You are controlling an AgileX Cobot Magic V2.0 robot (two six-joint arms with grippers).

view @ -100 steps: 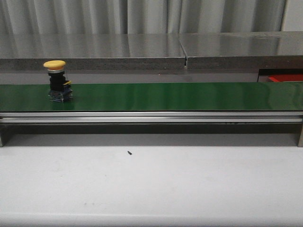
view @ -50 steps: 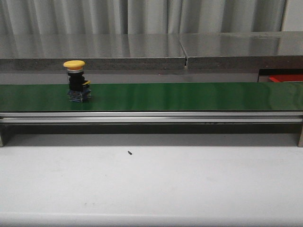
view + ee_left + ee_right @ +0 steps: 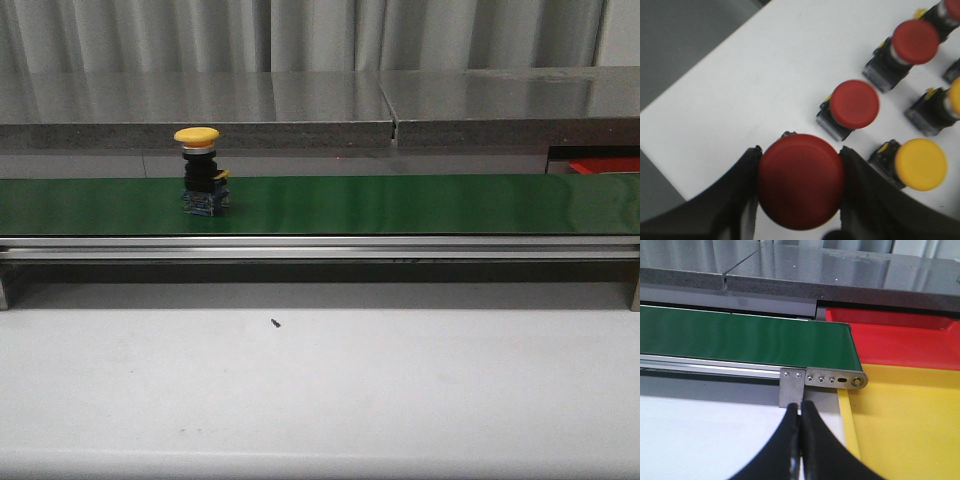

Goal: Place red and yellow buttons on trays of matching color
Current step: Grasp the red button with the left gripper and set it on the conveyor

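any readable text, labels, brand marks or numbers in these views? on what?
None readable in any view.
Yellow button on the green belt: base shows no markings that can be made out, too small.
Red button in the left gripper and the loose buttons beside it: plain caps, blurred bases.
Belt end bracket: only screws, no lettering.

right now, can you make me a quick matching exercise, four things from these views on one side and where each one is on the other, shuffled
Things:
1. yellow button
2. large red button
3. right gripper
4. yellow tray

Places or states:
A. between the left gripper's fingers
B. shut, holding nothing
C. upright on the green belt
D. past the belt's end, beside the red tray

Pairs: 1-C, 2-A, 3-B, 4-D
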